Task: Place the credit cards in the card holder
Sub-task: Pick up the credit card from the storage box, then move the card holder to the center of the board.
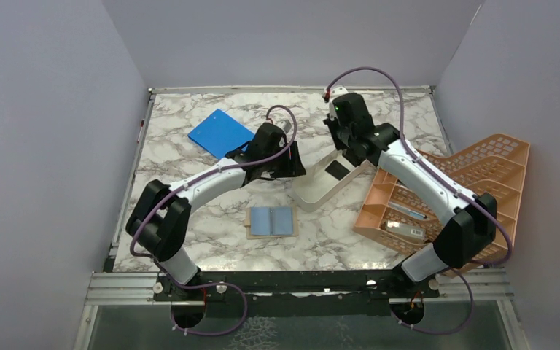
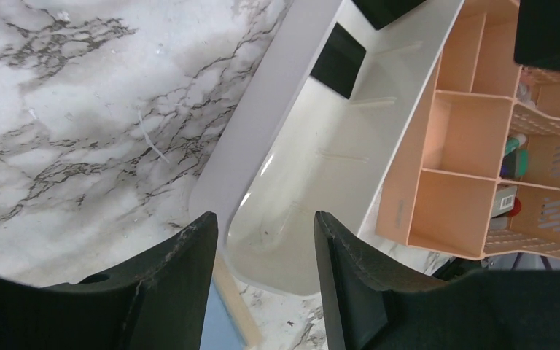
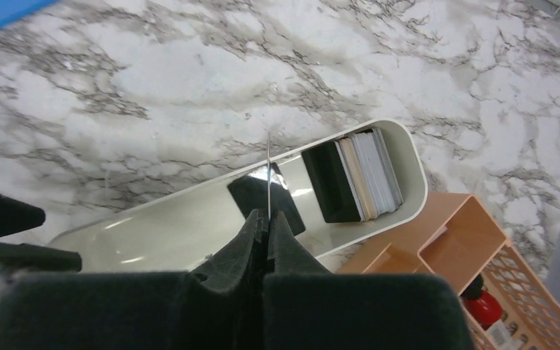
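Note:
The card holder (image 1: 272, 221) lies open on the marble near the front, a light blue card in each inner pocket; its tan edge (image 2: 231, 306) shows in the left wrist view. More credit cards stand stacked (image 3: 354, 179) at one end of the white tray (image 1: 313, 191), and a black card (image 3: 284, 208) (image 1: 337, 170) (image 2: 337, 60) lies flat in it. My right gripper (image 3: 268, 216) (image 1: 348, 146) hangs over the tray, shut on a thin black card seen edge-on (image 3: 269, 171). My left gripper (image 2: 266, 222) (image 1: 295, 162) stands open and holds nothing, by the tray's near end.
An orange lattice rack (image 1: 452, 189) (image 2: 467, 131) holding small items touches the tray's right side. A bright blue flat board (image 1: 220, 133) lies at the back left. Walls close in the table on three sides.

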Controlling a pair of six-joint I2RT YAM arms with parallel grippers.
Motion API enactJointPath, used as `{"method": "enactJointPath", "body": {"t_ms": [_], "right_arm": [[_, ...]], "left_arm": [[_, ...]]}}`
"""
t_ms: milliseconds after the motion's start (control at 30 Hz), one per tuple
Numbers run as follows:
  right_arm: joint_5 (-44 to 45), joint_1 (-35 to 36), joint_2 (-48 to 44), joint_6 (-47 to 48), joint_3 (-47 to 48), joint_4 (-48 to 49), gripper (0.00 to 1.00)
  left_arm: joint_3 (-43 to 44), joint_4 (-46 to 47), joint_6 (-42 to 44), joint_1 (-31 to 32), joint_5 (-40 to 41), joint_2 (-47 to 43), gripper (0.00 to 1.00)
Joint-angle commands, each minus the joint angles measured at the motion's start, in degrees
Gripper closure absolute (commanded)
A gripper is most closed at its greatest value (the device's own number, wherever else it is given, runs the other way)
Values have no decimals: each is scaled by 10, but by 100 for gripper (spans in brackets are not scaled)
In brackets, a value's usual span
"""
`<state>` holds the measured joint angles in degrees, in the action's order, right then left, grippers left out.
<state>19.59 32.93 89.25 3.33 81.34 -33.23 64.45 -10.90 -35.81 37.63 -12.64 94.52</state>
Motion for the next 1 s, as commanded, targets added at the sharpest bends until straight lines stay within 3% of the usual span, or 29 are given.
{"method": "enactJointPath", "body": {"t_ms": [0, 233, 400, 533, 700, 967], "right_arm": [[-91, -1, -69, -81, -25, 17, 99], [-274, -1, -153, -201, -101, 90, 99], [-336, 0, -199, -294, -186, 163, 99], [-385, 7, -209, -363, -252, 225, 99], [-377, 40, -202, -443, -323, 299, 99], [-303, 122, -168, -540, -393, 410, 99]], "left_arm": [[5, -14, -3, 2, 60, -59, 44], [-50, -38, 3, 0, 111, -127, 39], [-125, -46, -2, -5, 132, -202, 37], [-190, -41, -11, -13, 136, -256, 46], [-262, -36, -20, -32, 110, -282, 58], [-325, -31, -30, -69, 84, -288, 69]]}}
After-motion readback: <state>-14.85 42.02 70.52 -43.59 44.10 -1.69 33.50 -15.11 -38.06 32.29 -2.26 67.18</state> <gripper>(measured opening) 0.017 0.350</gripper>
